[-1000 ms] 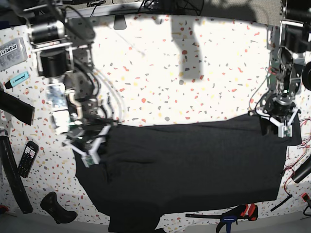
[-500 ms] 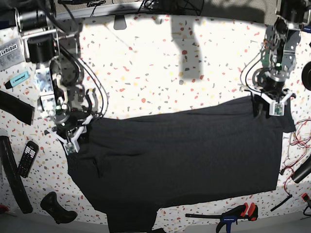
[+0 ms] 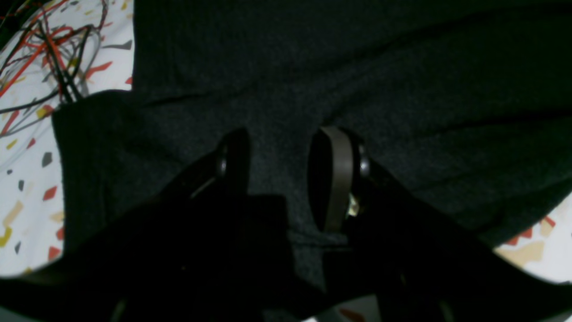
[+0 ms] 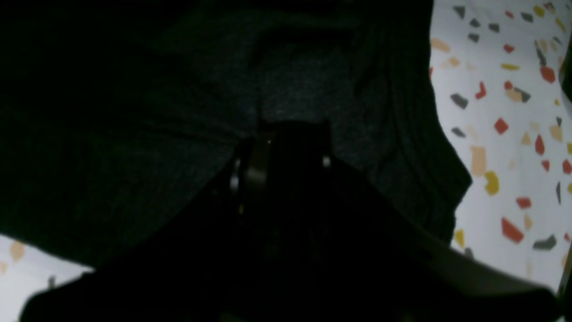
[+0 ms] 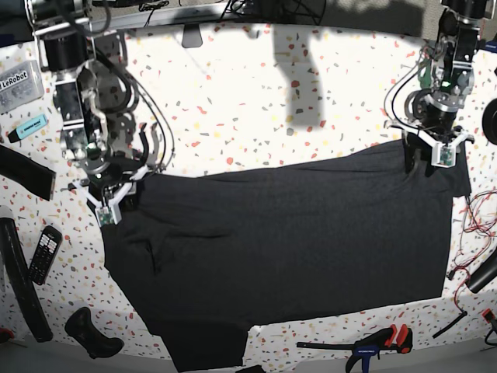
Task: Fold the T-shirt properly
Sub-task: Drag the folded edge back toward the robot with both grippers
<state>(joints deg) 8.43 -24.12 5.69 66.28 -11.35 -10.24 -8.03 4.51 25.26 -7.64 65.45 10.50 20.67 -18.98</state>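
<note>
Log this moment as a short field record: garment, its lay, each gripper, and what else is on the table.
garment: large dark charcoal fabric T-shirt
lay: spread wide on the speckled terrazzo table, far edge held at both corners
left gripper: at the far corner, fingers apart with cloth between them
right gripper: at the opposite far corner, fingers dark, state unclear
clutter: black remote, turquoise marker, red-handled clamp
</note>
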